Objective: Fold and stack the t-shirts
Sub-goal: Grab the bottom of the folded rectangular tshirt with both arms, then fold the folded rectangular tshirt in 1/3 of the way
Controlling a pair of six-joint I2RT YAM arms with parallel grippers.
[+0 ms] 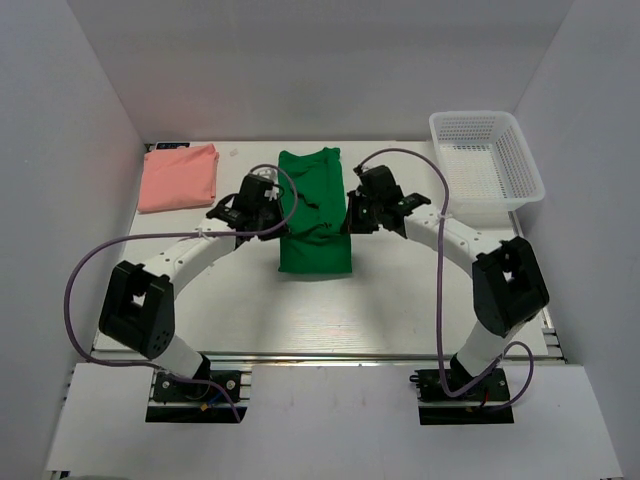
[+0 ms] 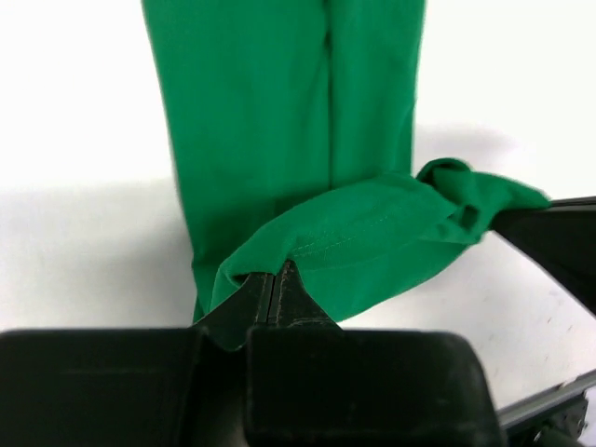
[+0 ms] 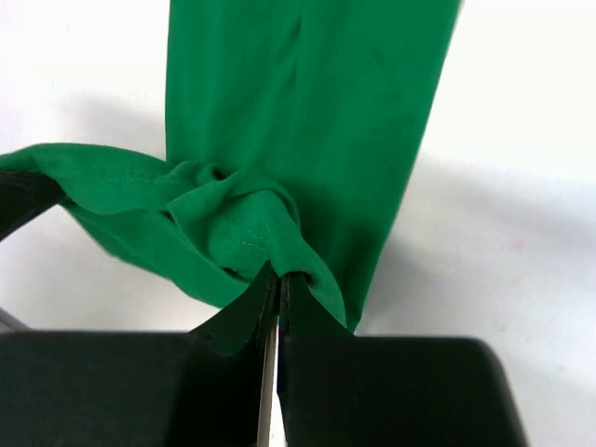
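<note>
Your left gripper (image 2: 275, 279) and right gripper (image 3: 277, 279) were each pinched shut on a lifted edge of the green t-shirt (image 1: 315, 215), a narrow strip lying mid-table and reaching toward the far edge. Your pink t-shirt (image 1: 178, 177) lay folded at the far left corner. By my judgement, the green's crosswise fold and the stacking remained.

The green shirt (image 1: 312, 185) is folded into a long narrow strip at the centre of the counter (image 1: 330, 310), with a hemmed edge lifted mid-length. The pink shirt (image 1: 178, 177) is a flat folded rectangle in the far left corner.
</note>
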